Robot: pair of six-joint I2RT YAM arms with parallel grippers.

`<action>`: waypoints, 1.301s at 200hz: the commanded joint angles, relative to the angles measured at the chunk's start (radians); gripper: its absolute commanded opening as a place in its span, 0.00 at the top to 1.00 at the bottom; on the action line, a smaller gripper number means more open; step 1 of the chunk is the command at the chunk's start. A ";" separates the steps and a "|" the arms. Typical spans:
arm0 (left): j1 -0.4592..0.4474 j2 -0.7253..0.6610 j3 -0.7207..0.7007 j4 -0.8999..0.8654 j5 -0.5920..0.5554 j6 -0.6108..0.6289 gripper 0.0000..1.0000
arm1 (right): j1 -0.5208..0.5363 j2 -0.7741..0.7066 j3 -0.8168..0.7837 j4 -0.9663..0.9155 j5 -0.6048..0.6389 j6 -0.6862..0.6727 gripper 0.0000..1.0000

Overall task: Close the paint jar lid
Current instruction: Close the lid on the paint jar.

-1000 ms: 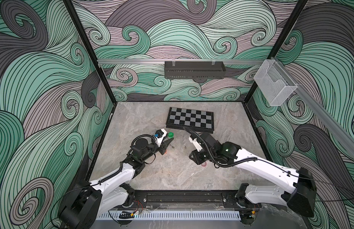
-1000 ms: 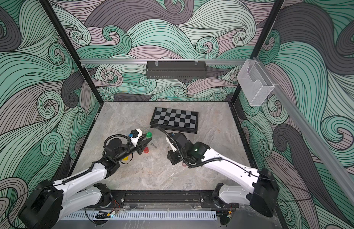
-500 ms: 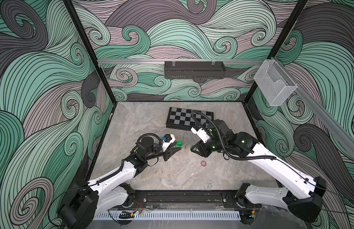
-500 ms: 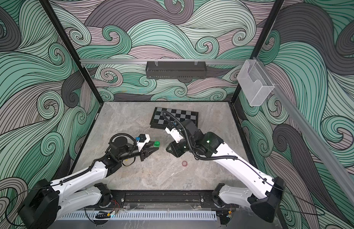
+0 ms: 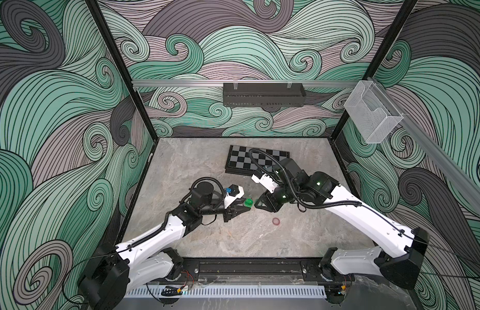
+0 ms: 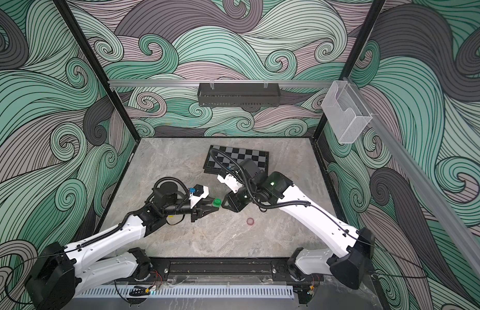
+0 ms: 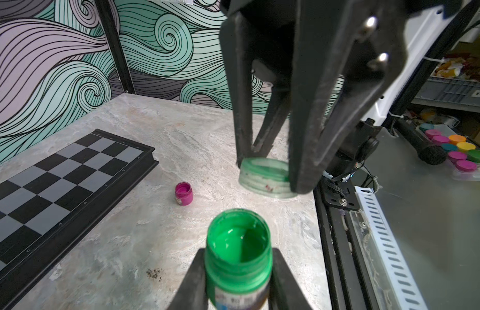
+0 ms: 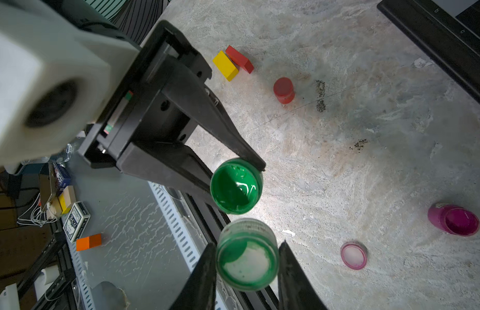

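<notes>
Left gripper [image 7: 238, 268] is clamping the open paint jar [image 7: 238, 241], right gripper [image 8: 246, 249] pinching the lid [image 8: 246, 261]; any skewed approach is likely risking a spill.

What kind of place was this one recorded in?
Likely a robot lab cell, not a home: two arms mounted at a table boxed in by wave-print walls on a black frame, with shelving and spare paint pots outside.

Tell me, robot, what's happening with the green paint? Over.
Left jaws shut on jar. Right jaws shut on lid. Lid near open jar, not on yet. Nothing between them.
</notes>
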 commanded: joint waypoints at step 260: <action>-0.027 0.019 0.121 -0.168 0.116 0.088 0.93 | 0.062 0.167 0.041 0.007 -0.142 -0.141 0.80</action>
